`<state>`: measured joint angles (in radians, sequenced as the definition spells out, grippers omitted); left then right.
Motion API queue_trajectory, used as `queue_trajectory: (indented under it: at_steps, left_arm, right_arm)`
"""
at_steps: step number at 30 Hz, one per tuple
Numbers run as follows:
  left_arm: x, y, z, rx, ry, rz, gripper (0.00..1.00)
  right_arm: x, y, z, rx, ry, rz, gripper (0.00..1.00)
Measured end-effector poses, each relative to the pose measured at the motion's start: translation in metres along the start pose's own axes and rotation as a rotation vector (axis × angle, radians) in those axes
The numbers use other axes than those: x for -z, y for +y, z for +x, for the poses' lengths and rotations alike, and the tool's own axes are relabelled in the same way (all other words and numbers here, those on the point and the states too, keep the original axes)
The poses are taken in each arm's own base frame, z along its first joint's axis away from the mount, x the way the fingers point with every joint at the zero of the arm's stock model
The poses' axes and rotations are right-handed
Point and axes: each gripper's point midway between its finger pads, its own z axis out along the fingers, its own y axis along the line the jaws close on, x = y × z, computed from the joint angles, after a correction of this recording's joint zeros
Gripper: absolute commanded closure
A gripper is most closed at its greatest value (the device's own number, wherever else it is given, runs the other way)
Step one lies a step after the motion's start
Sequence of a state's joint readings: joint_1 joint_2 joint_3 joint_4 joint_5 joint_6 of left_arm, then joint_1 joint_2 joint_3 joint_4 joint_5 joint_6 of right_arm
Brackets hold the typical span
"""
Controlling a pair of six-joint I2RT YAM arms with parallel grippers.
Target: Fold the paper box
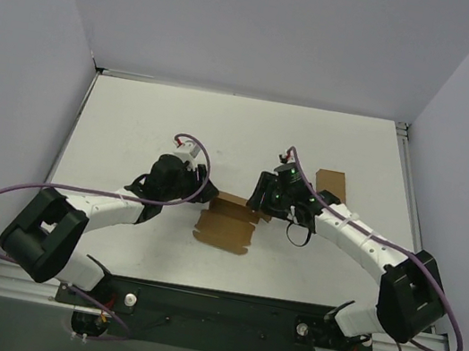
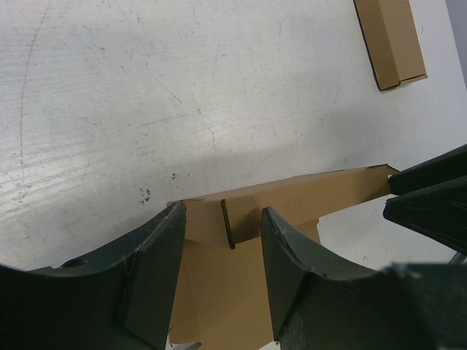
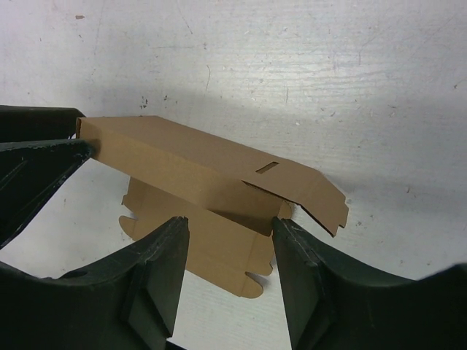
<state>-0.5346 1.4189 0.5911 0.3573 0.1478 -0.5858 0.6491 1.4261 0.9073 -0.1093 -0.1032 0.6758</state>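
At the middle of the white surface (image 1: pixel 135 122), between both arms, I record the paper box (image 1: pixel 228 220) lying partly folded, one long slotted panel raised off its base. Left hand (image 2: pixel 222 215) open, fingers spread at one end of that panel; right hand (image 3: pixel 230 226) open likewise at the opposite end.

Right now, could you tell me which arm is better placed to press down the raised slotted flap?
Probably right: the open right gripper frames the slotted flap of the paper box, while the left gripper sits at its opposite end.
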Motion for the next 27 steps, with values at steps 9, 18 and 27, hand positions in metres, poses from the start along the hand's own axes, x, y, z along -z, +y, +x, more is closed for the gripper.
queue_trajectory:
  at_steps: [9, 18, 27]
  left_arm:
    - [0.001, -0.002, 0.004, 0.005, 0.007, 0.018, 0.49]
    - [0.001, -0.002, 0.004, 0.003, -0.005, 0.03, 0.5]
    - [0.001, -0.001, 0.004, 0.003, -0.007, 0.029, 0.51]
  right_arm:
    - [-0.008, 0.002, -0.006, 0.002, -0.009, -0.025, 0.56]
    - [-0.012, -0.005, -0.007, -0.015, 0.001, -0.016, 0.57]
    - [-0.015, -0.005, -0.008, -0.023, 0.007, -0.022, 0.6]
